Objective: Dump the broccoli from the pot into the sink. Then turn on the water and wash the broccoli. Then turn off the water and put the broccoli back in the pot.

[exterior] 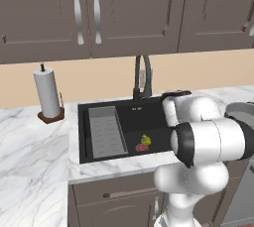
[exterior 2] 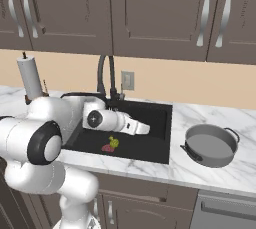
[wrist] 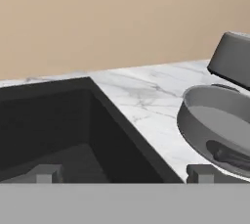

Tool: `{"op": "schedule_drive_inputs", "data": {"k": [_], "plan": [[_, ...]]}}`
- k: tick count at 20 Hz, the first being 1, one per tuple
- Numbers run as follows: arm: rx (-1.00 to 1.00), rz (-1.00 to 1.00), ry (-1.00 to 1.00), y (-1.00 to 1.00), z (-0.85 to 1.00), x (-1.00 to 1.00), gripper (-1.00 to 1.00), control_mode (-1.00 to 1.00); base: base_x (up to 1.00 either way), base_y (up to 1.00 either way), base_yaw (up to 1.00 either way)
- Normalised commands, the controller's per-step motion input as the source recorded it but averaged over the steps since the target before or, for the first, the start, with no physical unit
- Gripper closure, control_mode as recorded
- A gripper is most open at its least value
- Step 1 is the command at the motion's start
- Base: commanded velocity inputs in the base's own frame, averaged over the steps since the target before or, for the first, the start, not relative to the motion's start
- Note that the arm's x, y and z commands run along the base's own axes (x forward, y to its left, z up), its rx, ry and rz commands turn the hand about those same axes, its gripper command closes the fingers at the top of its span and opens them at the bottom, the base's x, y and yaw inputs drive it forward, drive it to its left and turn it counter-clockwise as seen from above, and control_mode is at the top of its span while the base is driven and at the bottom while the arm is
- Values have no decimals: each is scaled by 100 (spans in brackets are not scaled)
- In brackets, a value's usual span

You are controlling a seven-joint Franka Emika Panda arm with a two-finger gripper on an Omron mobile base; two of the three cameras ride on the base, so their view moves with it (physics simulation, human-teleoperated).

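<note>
Dumping looks done: the broccoli [exterior: 145,140] lies in the sink [exterior: 149,114] just at 1 o'clock of the red drain [exterior: 142,147]; the pot [exterior 2: 210,145] sits empty on the surface. Pincer [wrist: 122,173] open, holding nothing; washing and return remain

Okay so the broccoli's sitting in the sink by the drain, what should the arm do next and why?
Probably swing toward the faucet to start the water. The broccoli already lies in the sink beside the red drain, the pot stands empty on the counter, and the gripper is open, holding nothing.
</note>
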Motion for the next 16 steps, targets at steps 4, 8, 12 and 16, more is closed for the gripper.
{"op": "schedule_drive_inputs", "data": {"k": [4,8,12,16], "plan": [[0,-4,35,-29,32,-88,-100,-100,0,0,0],[0,-4,26,-26,76,-61,-100,-100,0,0,0],[0,-3,12,-12,100,-19,-100,-100,0,0,0],[0,-5,6,-11,100,-3,-100,-100,0,0,0]]}}
